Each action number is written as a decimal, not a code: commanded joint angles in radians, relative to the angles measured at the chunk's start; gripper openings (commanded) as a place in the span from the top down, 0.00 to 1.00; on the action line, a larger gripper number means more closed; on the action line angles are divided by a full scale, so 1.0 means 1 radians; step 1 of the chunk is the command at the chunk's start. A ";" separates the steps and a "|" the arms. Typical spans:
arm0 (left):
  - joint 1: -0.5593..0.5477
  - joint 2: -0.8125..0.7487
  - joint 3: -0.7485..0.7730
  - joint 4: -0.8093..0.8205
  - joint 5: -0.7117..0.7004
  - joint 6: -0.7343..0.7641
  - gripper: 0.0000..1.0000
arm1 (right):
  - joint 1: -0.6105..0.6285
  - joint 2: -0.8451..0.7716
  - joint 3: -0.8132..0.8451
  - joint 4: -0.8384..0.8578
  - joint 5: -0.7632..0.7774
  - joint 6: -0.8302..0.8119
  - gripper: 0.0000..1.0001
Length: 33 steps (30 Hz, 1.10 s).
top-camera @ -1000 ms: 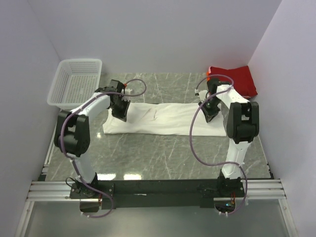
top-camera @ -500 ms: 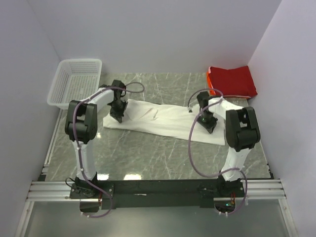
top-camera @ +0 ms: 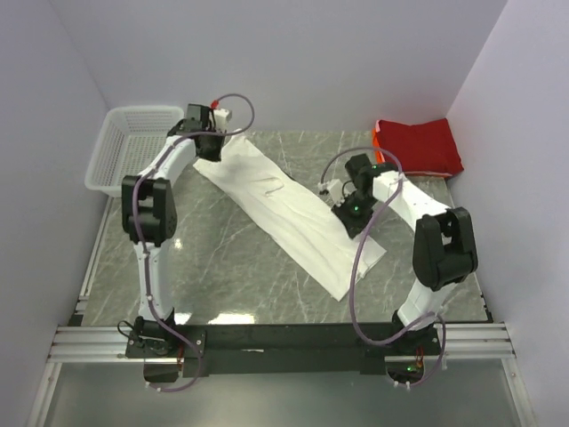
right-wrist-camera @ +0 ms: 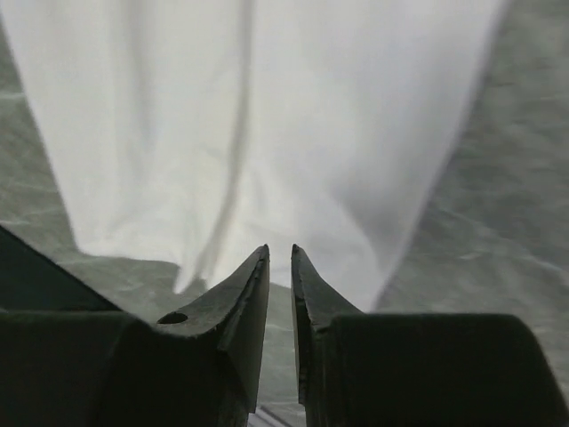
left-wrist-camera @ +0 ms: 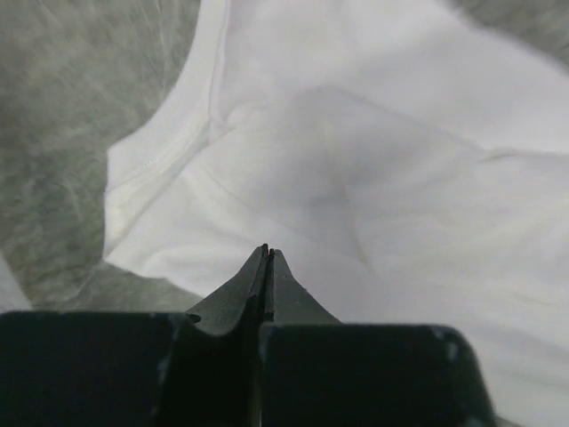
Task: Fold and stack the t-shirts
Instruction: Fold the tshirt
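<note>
Though left jaws meet, grip on white t-shirt — hidden.

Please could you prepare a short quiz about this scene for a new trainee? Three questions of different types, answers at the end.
1. True or false: the red t-shirt lies in the basket.
2. How does the white t-shirt lie on the table? A) as a long diagonal strip B) folded into a small square C) on top of the red one
3. Which gripper's fingers are pressed together in its wrist view?
Key: 1. False: it lies folded at the far right corner. 2. A. 3. The left gripper; the right gripper shows a narrow gap.
</note>
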 commanded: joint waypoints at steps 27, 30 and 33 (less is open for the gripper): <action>-0.071 -0.295 -0.288 -0.020 0.152 -0.216 0.99 | 0.222 0.085 -0.219 0.066 0.120 -0.057 0.80; -0.104 -0.194 -0.213 -0.085 0.120 -0.199 0.99 | 0.267 0.068 -0.223 0.059 0.085 -0.032 0.80; -0.131 -0.146 -0.205 -0.083 0.088 -0.187 0.99 | 0.294 0.073 -0.214 0.051 0.051 -0.005 0.80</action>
